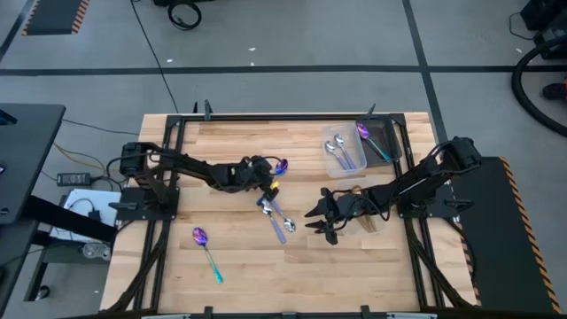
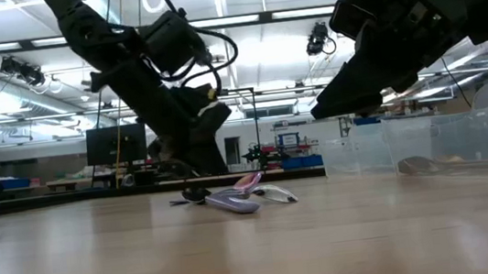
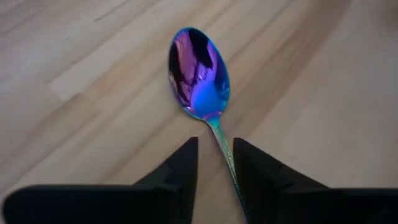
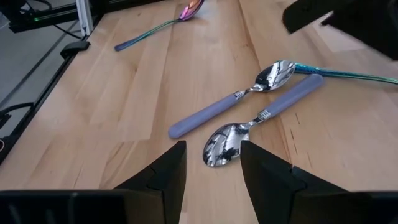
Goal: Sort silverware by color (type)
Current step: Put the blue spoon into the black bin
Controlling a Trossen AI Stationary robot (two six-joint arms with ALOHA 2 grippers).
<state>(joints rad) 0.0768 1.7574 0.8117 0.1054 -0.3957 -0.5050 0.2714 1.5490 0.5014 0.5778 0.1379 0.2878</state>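
Between left gripper [image 3: 214, 165] fingers, iridescent spoon [image 3: 200, 71]; right gripper [image 4: 212, 163] near 2 lavender-handled spoons [image 4: 249, 112].

We are in a robotics lab or workshop: a grey concrete floor [image 1: 292, 35] with taped lines fills the upper frame, cables [image 1: 184, 13] trail there, and ceiling strip lights [image 2: 239, 13] and monitors [image 2: 116, 142] stand behind.

Overhead looks straight down, low camera level across the table [image 1: 239, 266] (wrist cameras close), all sharing its top.
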